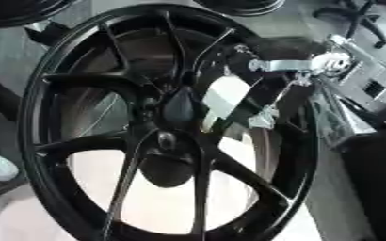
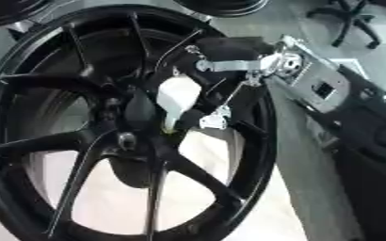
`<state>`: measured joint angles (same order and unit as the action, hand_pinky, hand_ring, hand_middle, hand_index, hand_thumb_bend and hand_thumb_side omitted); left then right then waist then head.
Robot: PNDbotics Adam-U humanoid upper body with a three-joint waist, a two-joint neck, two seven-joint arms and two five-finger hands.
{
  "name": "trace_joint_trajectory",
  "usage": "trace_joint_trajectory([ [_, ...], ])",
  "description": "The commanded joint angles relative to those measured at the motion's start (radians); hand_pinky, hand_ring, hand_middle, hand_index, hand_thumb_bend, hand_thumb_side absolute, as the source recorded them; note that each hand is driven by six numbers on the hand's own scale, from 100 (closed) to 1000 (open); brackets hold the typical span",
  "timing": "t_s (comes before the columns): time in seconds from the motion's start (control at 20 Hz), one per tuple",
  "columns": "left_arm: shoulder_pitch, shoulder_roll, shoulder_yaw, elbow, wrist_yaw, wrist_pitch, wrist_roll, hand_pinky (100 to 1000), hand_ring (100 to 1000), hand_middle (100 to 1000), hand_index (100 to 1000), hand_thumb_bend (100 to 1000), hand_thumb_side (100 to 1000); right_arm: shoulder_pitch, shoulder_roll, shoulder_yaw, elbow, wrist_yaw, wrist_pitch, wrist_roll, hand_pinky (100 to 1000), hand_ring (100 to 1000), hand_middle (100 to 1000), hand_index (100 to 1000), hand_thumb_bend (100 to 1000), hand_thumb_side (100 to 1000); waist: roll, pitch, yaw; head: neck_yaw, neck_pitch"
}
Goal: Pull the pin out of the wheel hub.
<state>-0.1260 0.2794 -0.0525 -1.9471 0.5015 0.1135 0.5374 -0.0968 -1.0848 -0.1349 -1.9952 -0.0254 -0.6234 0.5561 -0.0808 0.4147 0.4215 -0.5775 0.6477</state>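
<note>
Upper right of frame — our right hand (image 2: 198, 80) reaches into wheel hub (image 1: 168, 123); finger state we cannot tell. Risk: fingers snag spokes — pin unseen.

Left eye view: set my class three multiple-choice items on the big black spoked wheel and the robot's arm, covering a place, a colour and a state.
1. The arm enters from:
A. upper right
B. lower left
C. bottom edge

2. The spoked metal wheel is:
A. silver
B. black
C. red

3. The right hand is:
A. resting clear of the wheel
B. reaching between the spokes beside the hub
C. gripping the outer rim

Answers:
1. A, the silver-jointed arm slants in from there.
2. B, the spoked metal wheel is black throughout.
3. B, the right hand, white-backed, sits next to the hub.
</note>
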Motion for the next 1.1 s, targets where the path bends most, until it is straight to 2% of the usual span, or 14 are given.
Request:
trace_joint_trajectory([
  [0.05, -0.003, 0.007, 0.002, -0.010, -0.005, 0.003, -0.002, 685, 707, 630, 788, 411, 1000, 0.002, -0.021, -0.003, -0.005, -0.010, -0.015, 0.017, 862, 329, 344, 691, 100, 272, 0.004, -0.012, -0.002, 0.000, -0.013],
  [0.4, -0.002, 0.007, 0.003, -0.008, -0.006, 0.004, -0.002, 688, 708, 631, 788, 414, 1000, 0.005, -0.028, -0.008, -0.005, -0.043, 0.003, -0.011, 844, 245, 257, 612, 100, 227, 0.001, -0.016, -0.001, -0.003, -0.007],
  [1.1, -0.002, 0.007, 0.000, -0.002, -0.011, 0.006, -0.005, 691, 709, 633, 788, 427, 1000, 0.029, -0.030, -0.019, -0.005, -0.093, 0.009, 0.025, 841, 207, 220, 573, 100, 201, -0.012, -0.036, 0.003, -0.011, -0.001],
])
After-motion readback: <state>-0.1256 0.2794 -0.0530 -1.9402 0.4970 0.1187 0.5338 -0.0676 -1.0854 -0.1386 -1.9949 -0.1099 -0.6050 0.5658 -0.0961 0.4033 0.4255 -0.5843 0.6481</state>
